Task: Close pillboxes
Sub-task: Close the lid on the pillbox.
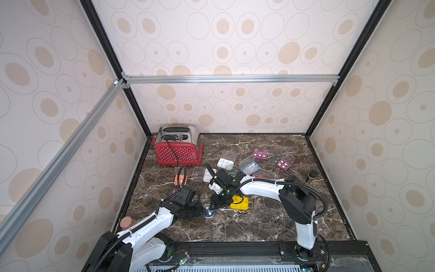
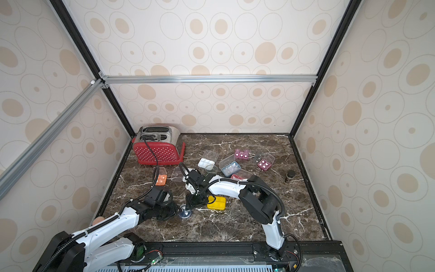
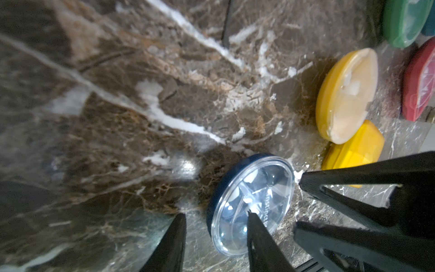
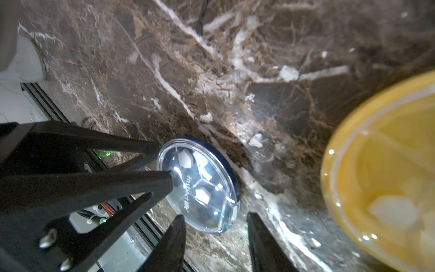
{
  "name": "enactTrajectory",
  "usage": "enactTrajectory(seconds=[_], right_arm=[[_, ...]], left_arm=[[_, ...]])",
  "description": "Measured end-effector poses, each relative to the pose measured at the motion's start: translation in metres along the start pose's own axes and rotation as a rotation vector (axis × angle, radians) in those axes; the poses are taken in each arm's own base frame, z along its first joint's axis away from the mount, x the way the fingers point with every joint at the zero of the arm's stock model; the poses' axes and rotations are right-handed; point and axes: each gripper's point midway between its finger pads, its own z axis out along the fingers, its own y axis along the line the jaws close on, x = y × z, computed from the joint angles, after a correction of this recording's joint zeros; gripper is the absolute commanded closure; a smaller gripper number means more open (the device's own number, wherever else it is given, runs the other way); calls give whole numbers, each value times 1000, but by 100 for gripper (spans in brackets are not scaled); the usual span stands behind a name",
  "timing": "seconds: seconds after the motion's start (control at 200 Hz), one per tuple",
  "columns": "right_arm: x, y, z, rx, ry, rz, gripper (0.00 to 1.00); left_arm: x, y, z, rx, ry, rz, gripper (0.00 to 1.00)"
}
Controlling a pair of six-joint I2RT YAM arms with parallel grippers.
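The blue round pillbox [image 3: 249, 207] lies flat on the marble tabletop [image 3: 117, 117], right at the tips of both tools. Its clear lid is down over the compartments and white pills show through. The left tool [image 3: 215, 214] has its jaws a little spread and pinches nothing. In the left wrist view one finger [image 3: 261, 233] reaches over the lid, its tip on or just above the clear plastic, I cannot tell which. The other finger sits off the box's edge over bare tabletop, so the near rim falls in the gap between them. The right tool [image 4: 215, 215] meets the box from the opposite side, its jaws also spread and empty. The box sits just ahead of its fingertips, and in the left wrist view one of its fingers [image 3: 353, 175] appears to touch the rim. Past the right tool, on the side away from the left tool, a yellow round pillbox [image 3: 346, 94] lies close by, with a yellow rectangular pillbox [image 1: 239, 203] just beside it. A green round pillbox [image 3: 404, 18] and a red round pillbox [image 3: 419, 82] lie farther off the same way. In both top views a white pillbox [image 1: 224, 163], a maroon pillbox [image 1: 282, 164] and an orange pillbox [image 1: 180, 180], lids raised, lie well beyond both tools, towards the red toaster [image 1: 177, 150].
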Motion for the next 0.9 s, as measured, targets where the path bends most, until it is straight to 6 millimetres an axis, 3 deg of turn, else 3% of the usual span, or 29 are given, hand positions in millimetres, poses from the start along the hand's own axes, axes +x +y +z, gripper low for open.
enactTrajectory(seconds=[0.26, 0.561, 0.751, 0.902], right_arm=[[3, -2, 9, 13, 23, -6, 57], [5, -4, 10, 29, 31, -4, 57], [-13, 12, -9, 25, 8, -46, 57], [-28, 9, -33, 33, -29, -38, 57]], left_arm=[[-2, -5, 2, 23, -7, 1, 69], [-4, -7, 4, 29, -10, 3, 65], [-4, -1, -11, -56, -2, 18, 53], [-30, -31, -40, -77, -55, 84, 49]])
